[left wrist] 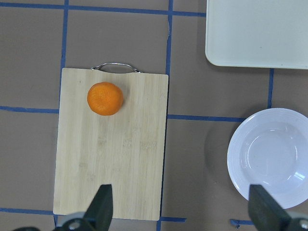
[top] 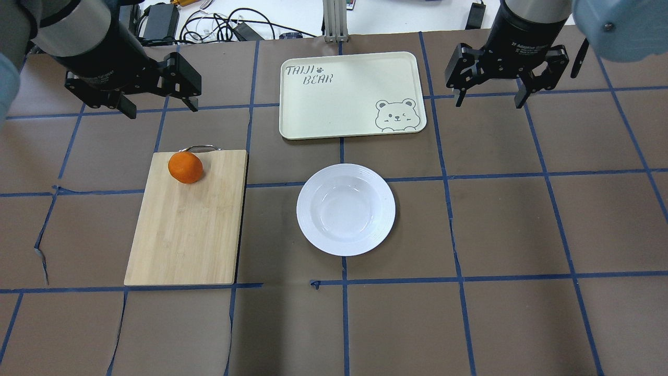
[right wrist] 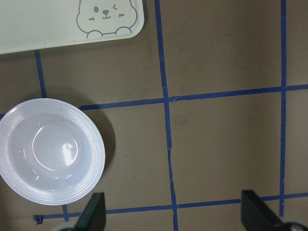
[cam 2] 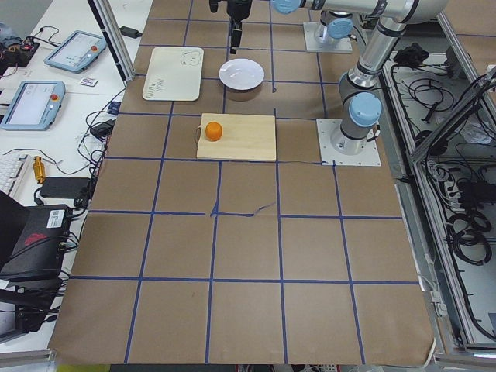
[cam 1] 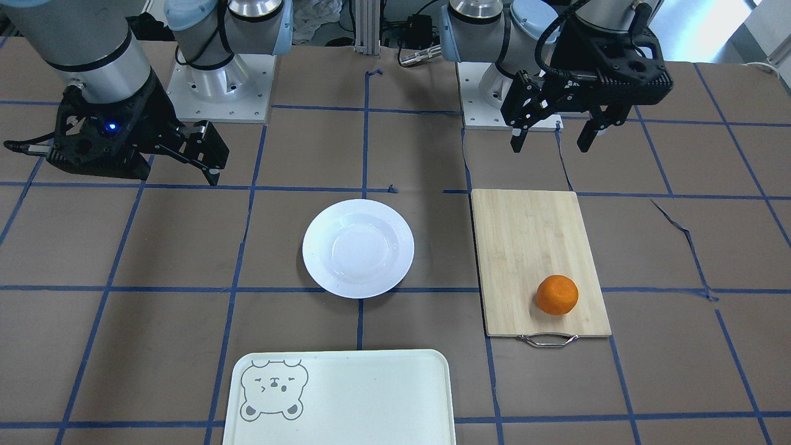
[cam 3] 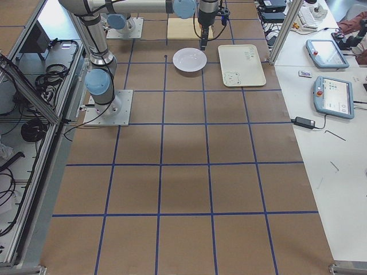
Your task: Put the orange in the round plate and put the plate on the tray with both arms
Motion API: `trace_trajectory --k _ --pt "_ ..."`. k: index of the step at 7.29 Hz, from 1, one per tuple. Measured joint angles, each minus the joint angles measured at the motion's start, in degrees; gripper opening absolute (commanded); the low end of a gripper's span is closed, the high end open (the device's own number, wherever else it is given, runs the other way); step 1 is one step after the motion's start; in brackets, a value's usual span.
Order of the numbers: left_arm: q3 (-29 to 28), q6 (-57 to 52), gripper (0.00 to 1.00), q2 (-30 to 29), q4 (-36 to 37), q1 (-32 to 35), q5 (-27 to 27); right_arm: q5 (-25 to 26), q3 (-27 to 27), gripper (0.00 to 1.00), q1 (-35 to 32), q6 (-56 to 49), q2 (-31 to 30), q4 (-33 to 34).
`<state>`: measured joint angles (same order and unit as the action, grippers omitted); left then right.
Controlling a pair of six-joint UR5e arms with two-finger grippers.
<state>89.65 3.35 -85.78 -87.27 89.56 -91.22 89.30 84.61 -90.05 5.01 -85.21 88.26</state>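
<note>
The orange [top: 185,167] lies on a bamboo cutting board [top: 188,230], near its metal-handle end, also seen as the orange [left wrist: 105,98]. The white round plate [top: 383,209] sits empty at the table's middle, apart from the board. Beyond it lies the cream tray [top: 334,104] with its bear drawing, nothing on it. My left gripper [top: 160,107] hangs open above the table by the board, holding nothing. My right gripper [top: 489,103] hangs open to the right of the tray, also holding nothing.
The table is covered in brown paper with a grid of blue tape. Cables and a metal post lie along the far edge behind the tray [cam 1: 371,402]. In the front-facing view the arm bases [cam 1: 216,80] stand behind the plate [cam 1: 316,247] and the board [cam 1: 525,235].
</note>
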Motion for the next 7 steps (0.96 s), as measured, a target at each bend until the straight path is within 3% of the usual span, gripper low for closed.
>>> trace_trajectory --k 7 --pt "0.14 -0.01 1.0 0.26 -0.69 -0.07 -0.1 0.15 -0.55 1.0 0.21 -4.35 -0.92 -2.29"
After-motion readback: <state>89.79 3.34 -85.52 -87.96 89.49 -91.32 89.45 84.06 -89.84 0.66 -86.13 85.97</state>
